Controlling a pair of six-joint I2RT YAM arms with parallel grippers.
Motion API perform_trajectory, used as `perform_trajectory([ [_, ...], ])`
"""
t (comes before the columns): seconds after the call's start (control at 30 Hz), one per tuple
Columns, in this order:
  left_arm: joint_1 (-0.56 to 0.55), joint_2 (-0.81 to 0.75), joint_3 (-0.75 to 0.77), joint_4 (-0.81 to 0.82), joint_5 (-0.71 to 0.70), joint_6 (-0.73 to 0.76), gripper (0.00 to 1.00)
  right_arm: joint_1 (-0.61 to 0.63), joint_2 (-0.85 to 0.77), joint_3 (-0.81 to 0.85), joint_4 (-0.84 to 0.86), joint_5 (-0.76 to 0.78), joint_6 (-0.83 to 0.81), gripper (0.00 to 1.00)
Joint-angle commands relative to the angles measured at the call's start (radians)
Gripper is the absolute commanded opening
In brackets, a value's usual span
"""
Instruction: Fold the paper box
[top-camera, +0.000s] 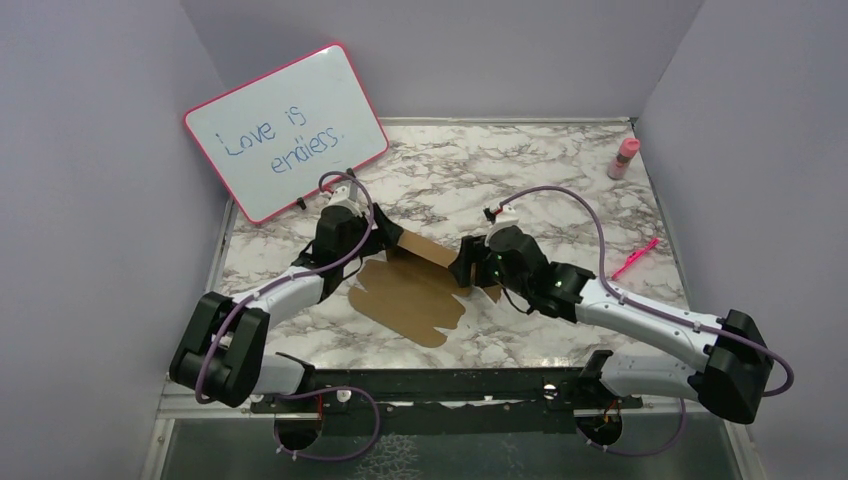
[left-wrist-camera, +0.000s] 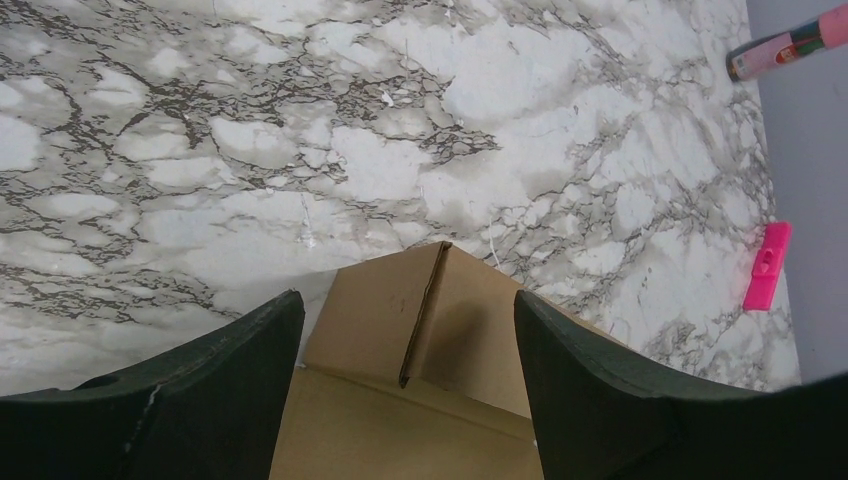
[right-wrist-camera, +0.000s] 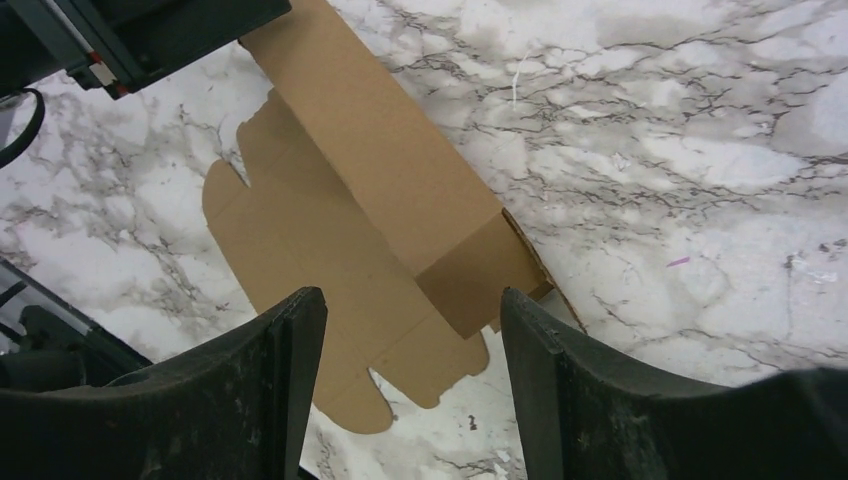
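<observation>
The paper box (right-wrist-camera: 380, 150) seems light, thin and easily creased, best pinched gently at its raised ends, which lie between the released jaws of the left pincer (left-wrist-camera: 408, 300) and the right pincer (right-wrist-camera: 412, 295).

Whiteboard text: you can read "Love is endless." on the whiteboard (top-camera: 285, 130), handwritten in blue marker.
Line layout: "Love is" sits on the upper line and "endless." on the lower, both slanting upward to the right along the tilted board.
Whiteboard place: it leans at the far-left corner of the counter (top-camera: 560, 170), and its frame is pink.
Bottle label: the pink bottle (top-camera: 624, 158) near the counter's far-right corner carries a small printed band, too small for you to read.
</observation>
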Motion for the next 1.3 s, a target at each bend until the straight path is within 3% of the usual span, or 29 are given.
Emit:
perform_trajectory([
  [0.0, 0.006, 0.02, 0.032, -0.006, 0.056, -0.007, 0.74, -0.004, 0.024, -0.016, 0.05, -0.065, 0.07, 0.68],
  [0.23, 0.006, 0.034, 0.023, -0.005, 0.047, -0.03, 0.55, -0.004, 0.069, -0.03, 0.117, -0.056, 0.121, 0.62],
  [0.73, 0.006, -0.018, -0.039, -0.002, 0.11, -0.092, 0.37, -0.017, 0.212, 0.02, 0.206, 0.003, 0.105, 0.53],
  [1.07, 0.004, -0.126, -0.135, -0.008, 0.118, -0.147, 0.32, -0.121, 0.277, 0.089, 0.283, -0.132, -0.04, 0.5],
  [1.27, 0.004, -0.161, -0.141, -0.065, 0.034, -0.126, 0.38, -0.151, 0.259, 0.056, 0.298, -0.152, -0.075, 0.56],
])
